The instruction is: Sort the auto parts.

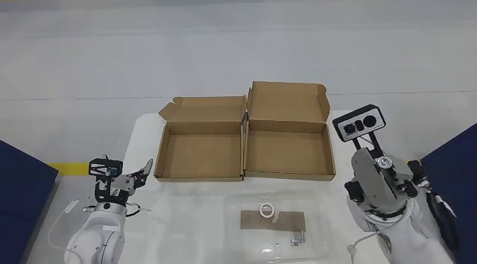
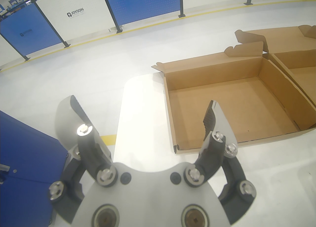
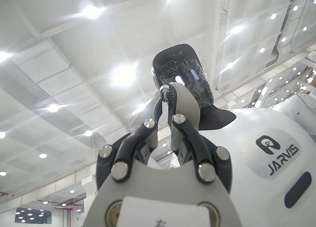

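The right gripper (image 3: 166,92) is turned upward, its two fingers closed almost together, and it pinches a small silvery metal part (image 3: 164,91) at the very tips; the ribbed inner pad of one finger (image 3: 170,109) shows just below the part. In the top view this gripper (image 1: 382,162) stands at the near right edge of the white table with rounded corners (image 1: 141,133). The left gripper (image 2: 142,101) is spread wide with nothing between its fingers, and it hangs over the near left part of the table, close to the near left corner of the left open brown cardboard box (image 2: 232,104). That box (image 1: 200,152) sits at the far middle of the table with its lid flap folded back, and it touches the right open brown cardboard box (image 1: 289,148) along one side wall; the right one reaches a little farther back. Nearer the robot, between the two arms, a flat brown cardboard strip (image 1: 287,220) lies on the table with a small white ring (image 1: 266,209) resting at its far edge. Just beside the strip's near right corner lies a small grey metal piece (image 1: 298,239). A glossy clear plastic sheet (image 1: 317,247) seems to lie around these, though its edges are hard to make out
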`<move>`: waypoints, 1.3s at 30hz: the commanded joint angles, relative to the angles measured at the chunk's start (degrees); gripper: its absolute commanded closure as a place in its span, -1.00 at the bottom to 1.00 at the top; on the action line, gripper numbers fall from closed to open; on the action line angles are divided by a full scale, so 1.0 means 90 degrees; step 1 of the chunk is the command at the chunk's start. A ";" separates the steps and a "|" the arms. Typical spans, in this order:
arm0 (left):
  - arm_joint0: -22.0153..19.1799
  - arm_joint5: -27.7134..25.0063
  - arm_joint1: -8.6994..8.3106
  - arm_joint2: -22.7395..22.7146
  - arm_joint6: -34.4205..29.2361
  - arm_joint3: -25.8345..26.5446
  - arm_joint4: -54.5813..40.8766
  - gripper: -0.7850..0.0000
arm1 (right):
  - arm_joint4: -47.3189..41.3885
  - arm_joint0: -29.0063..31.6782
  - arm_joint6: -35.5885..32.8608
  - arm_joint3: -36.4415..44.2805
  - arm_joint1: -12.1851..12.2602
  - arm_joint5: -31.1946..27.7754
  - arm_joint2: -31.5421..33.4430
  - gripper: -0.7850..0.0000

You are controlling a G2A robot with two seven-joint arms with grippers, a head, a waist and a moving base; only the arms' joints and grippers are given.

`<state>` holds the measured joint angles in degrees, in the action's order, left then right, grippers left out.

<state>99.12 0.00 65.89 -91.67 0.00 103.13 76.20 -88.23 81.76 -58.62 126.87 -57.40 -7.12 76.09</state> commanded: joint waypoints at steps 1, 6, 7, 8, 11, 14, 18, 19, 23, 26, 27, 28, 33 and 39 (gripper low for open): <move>0.0000 0.0000 0.0000 0.0000 0.0000 0.0000 0.0000 -1.00 | 0.0536 0.0026 -0.0053 -0.0062 0.0044 0.0404 0.0328 1.00; 0.0000 0.0000 0.0000 0.0000 0.0000 0.0000 0.0000 -1.00 | 0.1789 0.0566 -0.0598 -0.0356 0.0193 0.1294 0.1397 1.00; 0.0000 0.0000 0.0000 0.0000 0.0000 0.0000 0.0000 -1.00 | 0.1983 0.0709 -0.0742 -0.0414 0.0220 0.1432 0.1627 1.00; 0.0000 0.0000 0.0000 0.0000 0.0000 0.0000 0.0000 -1.00 | 0.2338 0.0848 -0.0929 -0.0471 0.0258 0.1610 0.1875 1.00; 0.0000 0.0000 0.0000 0.0000 0.0000 0.0000 0.0000 -1.00 | 0.2420 0.1139 -0.1289 -0.0571 0.0290 0.1775 0.2256 1.00; 0.0000 0.0000 0.0000 0.0000 0.0000 0.0000 0.0000 -1.00 | 0.2420 0.1139 -0.1289 -0.0571 0.0290 0.1775 0.2256 1.00; 0.0000 0.0000 0.0000 0.0000 0.0000 0.0000 0.0000 -1.00 | 0.2420 0.1139 -0.1289 -0.0571 0.0290 0.1775 0.2256 1.00; 0.0000 0.0000 0.0000 0.0000 0.0000 0.0000 0.0000 -1.00 | 0.2420 0.1139 -0.1289 -0.0571 0.0290 0.1775 0.2256 1.00; 0.0000 0.0000 0.0000 0.0000 0.0000 0.0000 0.0000 -1.00 | 0.4267 0.0958 -0.0980 -0.0385 0.0418 0.2525 0.2609 1.00; 0.0000 0.0000 0.0000 0.0000 0.0000 0.0000 0.0000 -1.00 | 0.5658 0.0758 -0.1075 -0.0379 0.0547 0.3139 0.2846 1.00; 0.0000 0.0000 0.0000 0.0000 0.0000 0.0000 0.0000 -1.00 | 0.5995 0.0679 -0.1151 -0.0394 0.0584 0.3288 0.2866 1.00; 0.0000 0.0000 0.0000 0.0000 0.0000 0.0000 0.0000 -1.00 | 0.6490 0.0587 -0.1242 -0.0414 0.0632 0.3440 0.2874 1.00; 0.0000 0.0000 0.0000 0.0000 0.0000 0.0000 0.0000 -1.00 | 0.7809 0.0032 -0.1411 -0.0585 0.0778 0.3759 0.2621 1.00; 0.0000 0.0000 0.0000 0.0000 0.0000 0.0000 0.0000 -1.00 | 0.8451 -0.0354 -0.1481 -0.0672 0.0842 0.3825 0.2115 1.00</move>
<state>99.12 0.00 65.89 -91.67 0.00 103.13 76.20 -12.04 78.56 -71.94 120.83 -49.81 27.35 94.95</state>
